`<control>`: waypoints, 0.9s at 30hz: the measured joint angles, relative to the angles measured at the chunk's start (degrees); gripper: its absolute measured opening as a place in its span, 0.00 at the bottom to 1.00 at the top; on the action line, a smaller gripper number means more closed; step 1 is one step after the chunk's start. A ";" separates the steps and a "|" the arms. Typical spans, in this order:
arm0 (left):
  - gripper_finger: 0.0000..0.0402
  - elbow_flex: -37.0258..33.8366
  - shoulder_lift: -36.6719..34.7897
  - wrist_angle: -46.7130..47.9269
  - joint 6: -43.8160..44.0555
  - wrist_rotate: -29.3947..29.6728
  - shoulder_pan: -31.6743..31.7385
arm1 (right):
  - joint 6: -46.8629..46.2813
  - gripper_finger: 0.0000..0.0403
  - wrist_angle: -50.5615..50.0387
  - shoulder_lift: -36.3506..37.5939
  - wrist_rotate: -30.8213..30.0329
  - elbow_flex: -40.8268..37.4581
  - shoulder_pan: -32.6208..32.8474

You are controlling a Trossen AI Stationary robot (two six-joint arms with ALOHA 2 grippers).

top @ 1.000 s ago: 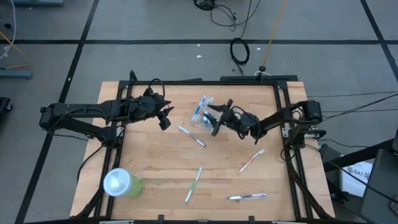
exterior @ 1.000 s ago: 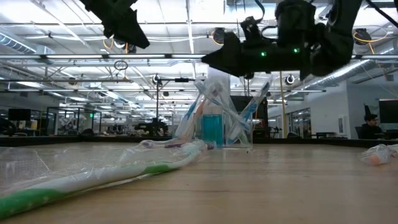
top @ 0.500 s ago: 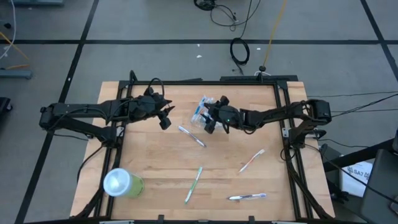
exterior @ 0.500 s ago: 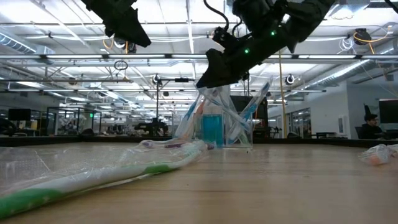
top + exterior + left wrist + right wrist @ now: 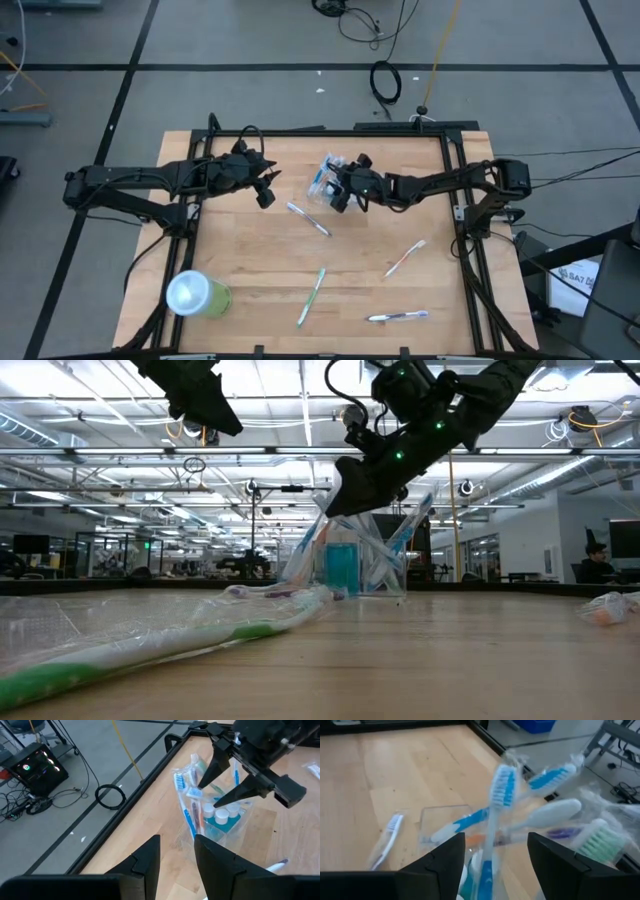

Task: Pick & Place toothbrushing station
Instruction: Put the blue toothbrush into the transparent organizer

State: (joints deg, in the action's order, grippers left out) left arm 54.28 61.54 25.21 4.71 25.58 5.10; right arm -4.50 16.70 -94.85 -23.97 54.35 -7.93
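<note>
High view: right end effector (image 5: 338, 194), fingers spread, hangs over clear cup (image 5: 327, 180) near table's far edge (image 5: 300, 133).

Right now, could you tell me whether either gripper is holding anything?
No: the right gripper is open above the cup; the left gripper is open and empty.

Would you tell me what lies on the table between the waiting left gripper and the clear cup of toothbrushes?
Only bare wood: in the high view nothing lies between the left gripper and the clear cup. The nearest loose toothbrush lies off that line, nearer the table's middle.
</note>
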 joint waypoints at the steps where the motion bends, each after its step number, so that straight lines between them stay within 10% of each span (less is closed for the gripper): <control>1: 0.32 0.00 0.00 0.00 -0.03 0.00 0.00 | -0.19 0.51 -0.32 0.00 -0.02 0.00 -0.04; 27: 0.32 0.00 0.00 0.02 -0.22 0.00 0.00 | 0.78 0.01 2.28 0.00 0.18 0.00 -0.20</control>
State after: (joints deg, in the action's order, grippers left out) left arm 54.28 61.54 25.23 4.49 25.58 5.10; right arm -3.72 18.97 -94.85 -23.79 54.35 -8.12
